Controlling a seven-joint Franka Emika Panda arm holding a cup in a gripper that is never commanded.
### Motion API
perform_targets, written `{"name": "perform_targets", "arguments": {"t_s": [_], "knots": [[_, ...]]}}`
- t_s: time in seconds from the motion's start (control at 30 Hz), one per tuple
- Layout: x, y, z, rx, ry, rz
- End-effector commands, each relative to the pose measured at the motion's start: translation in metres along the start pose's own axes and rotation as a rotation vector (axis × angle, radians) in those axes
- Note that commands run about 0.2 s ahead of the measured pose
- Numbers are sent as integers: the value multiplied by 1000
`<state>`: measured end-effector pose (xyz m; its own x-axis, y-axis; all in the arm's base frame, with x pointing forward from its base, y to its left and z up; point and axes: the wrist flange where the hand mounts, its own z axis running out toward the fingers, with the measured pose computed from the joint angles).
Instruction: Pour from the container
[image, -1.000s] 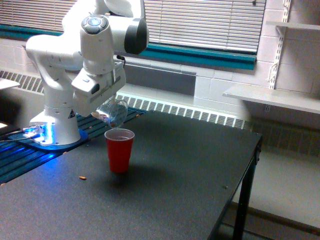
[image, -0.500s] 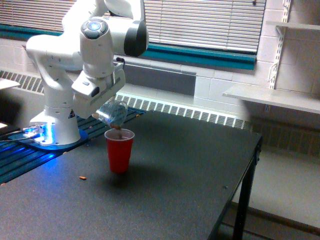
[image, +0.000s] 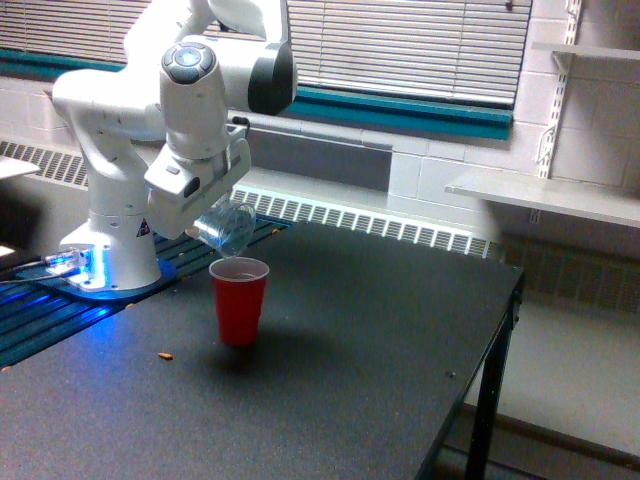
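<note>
From the exterior view, the hand (image: 205, 222) grips the container (image: 226, 228), tipped mouth-down just above the red cup (image: 239, 300) on the counter (image: 330, 390). If the mouth sits off-centre, I reckon bits could miss the rim, like the crumb (image: 165, 355) lying nearby. Open counter stretches toward the view's right edge.

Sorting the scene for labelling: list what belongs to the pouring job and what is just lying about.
Part of the job:
- clear container, tipped above the cup
- claw holding it
- red cup under the container's rim

Just lying about:
- small brown bit on the black table
- wall shelf
</note>
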<state>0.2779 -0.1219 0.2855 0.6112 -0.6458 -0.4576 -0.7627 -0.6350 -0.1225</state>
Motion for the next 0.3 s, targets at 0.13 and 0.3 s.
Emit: {"name": "perform_targets", "arguments": {"t_s": [0.13,0.3], "knots": [[0,0,-3,15,3,-2],[-1,1,-6,28,16,-3]]}}
